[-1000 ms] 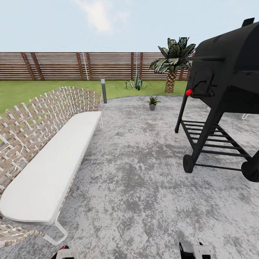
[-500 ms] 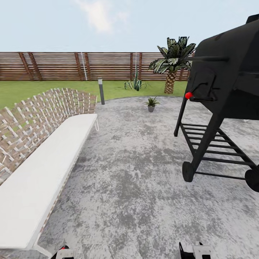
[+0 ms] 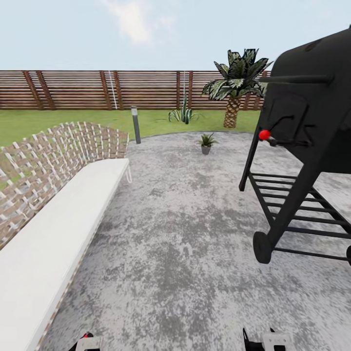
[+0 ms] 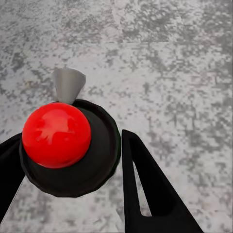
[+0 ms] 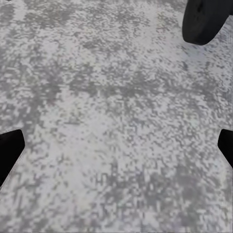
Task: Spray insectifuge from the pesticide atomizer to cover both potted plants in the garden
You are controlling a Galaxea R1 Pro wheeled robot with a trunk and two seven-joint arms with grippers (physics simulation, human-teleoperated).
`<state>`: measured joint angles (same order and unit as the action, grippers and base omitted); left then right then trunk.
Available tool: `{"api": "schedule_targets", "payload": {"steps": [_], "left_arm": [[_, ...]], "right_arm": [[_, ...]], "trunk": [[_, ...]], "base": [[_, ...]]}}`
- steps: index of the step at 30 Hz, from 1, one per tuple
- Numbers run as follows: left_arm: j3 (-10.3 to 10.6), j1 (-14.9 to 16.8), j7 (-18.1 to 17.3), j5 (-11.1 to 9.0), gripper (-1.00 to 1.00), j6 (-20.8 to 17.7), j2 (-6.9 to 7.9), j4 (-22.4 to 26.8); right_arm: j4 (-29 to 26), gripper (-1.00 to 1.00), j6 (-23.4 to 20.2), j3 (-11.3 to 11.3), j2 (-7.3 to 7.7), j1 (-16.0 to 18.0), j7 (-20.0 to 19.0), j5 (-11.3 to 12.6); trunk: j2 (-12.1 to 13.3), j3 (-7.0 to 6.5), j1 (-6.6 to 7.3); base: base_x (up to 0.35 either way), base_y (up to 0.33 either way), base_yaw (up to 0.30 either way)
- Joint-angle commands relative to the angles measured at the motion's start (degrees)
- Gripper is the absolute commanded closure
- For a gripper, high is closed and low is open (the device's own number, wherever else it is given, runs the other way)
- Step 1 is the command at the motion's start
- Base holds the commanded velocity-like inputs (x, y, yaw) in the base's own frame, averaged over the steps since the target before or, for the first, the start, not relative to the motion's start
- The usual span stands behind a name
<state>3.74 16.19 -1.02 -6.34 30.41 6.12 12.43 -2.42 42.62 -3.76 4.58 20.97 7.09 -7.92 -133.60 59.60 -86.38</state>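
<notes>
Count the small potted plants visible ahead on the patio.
1: a potted plant stands at the far edge of the patio, left of the grill. A second could be hidden behind the grill.

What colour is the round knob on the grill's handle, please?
Bright red, against the black grill. The knob shows best in the head view.

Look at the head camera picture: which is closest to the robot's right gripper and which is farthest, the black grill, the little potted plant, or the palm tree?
1. The black grill, standing on the patio to the right, just ahead of the right gripper.
2. The little potted plant, at the patio's far edge.
3. The palm tree, on the lawn by the fence.
</notes>
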Motion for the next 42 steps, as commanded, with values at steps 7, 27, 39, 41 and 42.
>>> {"api": "schedule_targets", "payload": {"steps": [7,27,39,41,42], "left_arm": [[0.39,0.05,-0.12,-0.6,1.0,0.18,0.03,-0.04],[0.39,0.07,-0.09,-0.6,1.0,0.18,0.03,-0.02],[0.39,0.03,-0.11,-0.6,1.0,0.18,-0.04,-0.01],[0.39,0.06,-0.12,-0.6,1.0,0.2,-0.05,0.01],[0.39,0.05,-0.12,-0.6,1.0,0.19,-0.01,0.03]], "right_arm": [[0.05,-1.0,0.1,-0.37,-0.01,0.03,0.23,-0.64],[0.05,-1.0,0.12,-0.37,-0.01,0.03,0.29,-0.65],[0.05,-1.0,0.15,-0.37,-0.01,0.03,0.26,-0.62],[0.05,-1.0,0.13,-0.37,-0.01,0.03,0.27,-0.64],[0.05,-1.0,0.14,-0.37,-0.01,0.03,0.26,-0.62]], "trunk": [[-0.02,0.05,-0.02],[-0.02,0.05,-0.02],[-0.02,0.05,-0.02],[-0.02,0.05,-0.02],[-0.02,0.05,-0.02]], "base": [[0.054,0.0,0.0],[0.022,0.0,0.0],[0.331,0.0,0.0],[0.339,0.0,0.0],[0.339,0.0,0.0]]}}
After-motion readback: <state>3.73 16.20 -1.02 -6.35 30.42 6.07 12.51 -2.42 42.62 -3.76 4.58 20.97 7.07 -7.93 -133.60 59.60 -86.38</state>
